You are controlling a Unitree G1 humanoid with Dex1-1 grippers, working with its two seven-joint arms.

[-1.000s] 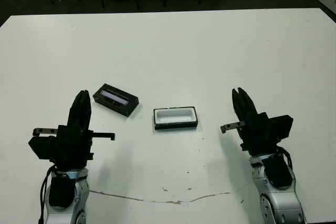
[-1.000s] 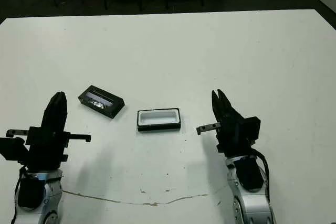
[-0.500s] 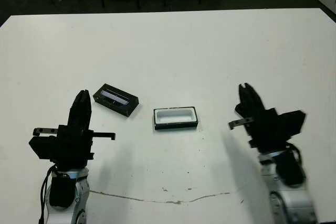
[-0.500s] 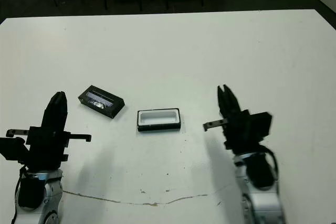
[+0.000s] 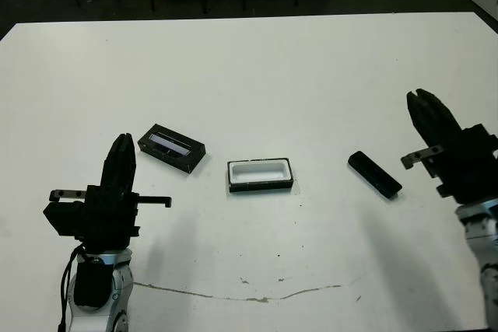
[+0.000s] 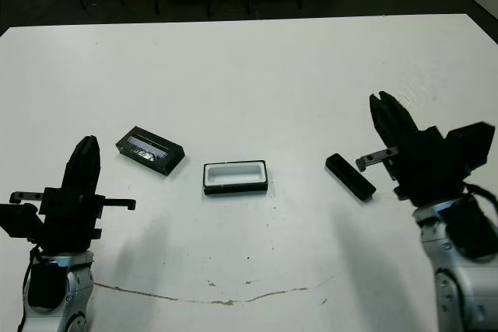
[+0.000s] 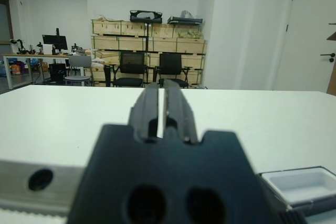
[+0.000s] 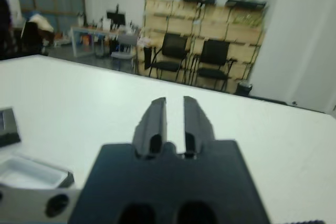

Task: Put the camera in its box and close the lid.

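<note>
White table, dark room with chairs behind; I see the slim black bar-shaped camera lying flat, angled, right of the box.
Its shallow black white-lined box sits empty mid-table, the black silvery-striped lid just left. My left gripper and right gripper hover with fingers nearly together, holding nothing.

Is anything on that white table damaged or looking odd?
A thin brownish crack-like line runs along the table near its front edge. The lid and the camera lie askew; the box sits open.
</note>
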